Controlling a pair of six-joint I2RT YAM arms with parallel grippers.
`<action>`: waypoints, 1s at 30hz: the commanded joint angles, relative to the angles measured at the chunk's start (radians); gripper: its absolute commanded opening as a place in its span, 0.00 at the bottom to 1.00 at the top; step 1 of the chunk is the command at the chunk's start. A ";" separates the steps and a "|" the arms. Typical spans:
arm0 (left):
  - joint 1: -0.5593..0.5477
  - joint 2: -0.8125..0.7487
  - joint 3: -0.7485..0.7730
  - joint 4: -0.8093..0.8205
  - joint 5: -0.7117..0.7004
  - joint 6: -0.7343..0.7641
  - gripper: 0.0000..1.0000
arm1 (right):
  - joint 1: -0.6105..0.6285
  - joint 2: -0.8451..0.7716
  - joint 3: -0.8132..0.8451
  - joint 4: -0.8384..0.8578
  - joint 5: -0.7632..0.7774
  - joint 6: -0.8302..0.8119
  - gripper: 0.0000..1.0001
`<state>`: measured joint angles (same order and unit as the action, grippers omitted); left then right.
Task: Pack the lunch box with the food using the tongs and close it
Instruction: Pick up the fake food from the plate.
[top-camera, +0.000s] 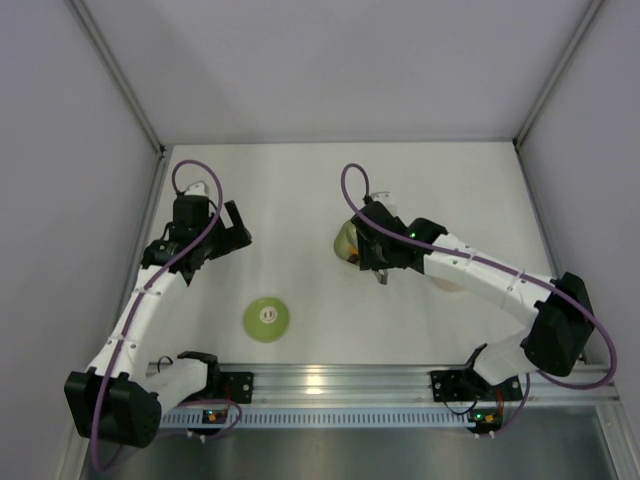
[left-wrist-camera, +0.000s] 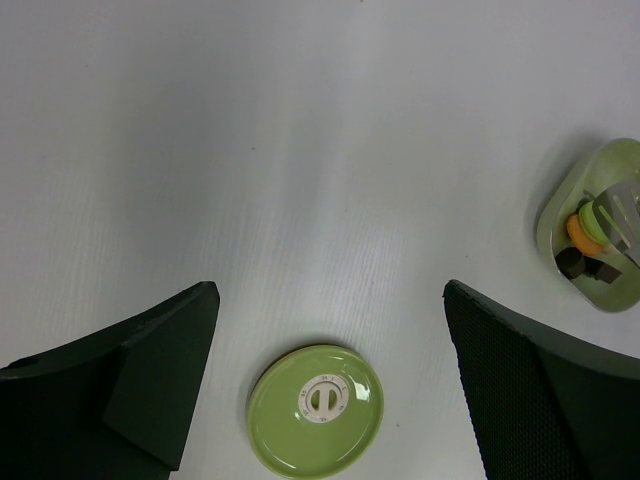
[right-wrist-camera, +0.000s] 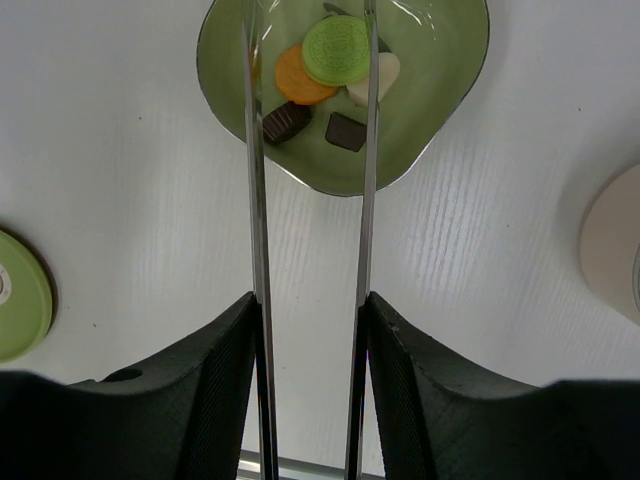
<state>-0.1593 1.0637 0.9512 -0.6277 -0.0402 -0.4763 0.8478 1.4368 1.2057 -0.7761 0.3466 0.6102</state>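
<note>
My right gripper (right-wrist-camera: 310, 300) held the tongs (right-wrist-camera: 256, 200), 2 tips apart over food (right-wrist-camera: 292, 75) in green dish (right-wrist-camera: 440, 90) mid-tabletop, lunch box (right-wrist-camera: 612, 240) beside it, lid (left-wrist-camera: 316, 410) near front edge, left gripper (left-wrist-camera: 330, 300) gaped wide.

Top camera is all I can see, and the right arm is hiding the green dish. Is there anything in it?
Observer: Yes. The right wrist view shows food in the dish: green, orange, whitish and dark brown bits.
Child: What is that arm holding?
Observer: The right pincer is shut on the tongs. Their two thin arms reach out over the dish.
</note>
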 joint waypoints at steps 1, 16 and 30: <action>-0.005 -0.001 -0.005 0.048 0.016 0.005 0.99 | -0.009 0.007 0.014 0.058 0.049 0.002 0.45; -0.005 0.001 -0.006 0.049 0.016 0.005 0.99 | -0.010 0.014 -0.026 0.057 0.051 0.011 0.46; -0.005 -0.001 -0.006 0.046 0.014 0.005 0.99 | -0.010 0.024 -0.049 0.081 0.022 0.008 0.46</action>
<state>-0.1593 1.0637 0.9455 -0.6277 -0.0372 -0.4763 0.8478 1.4525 1.1522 -0.7662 0.3683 0.6132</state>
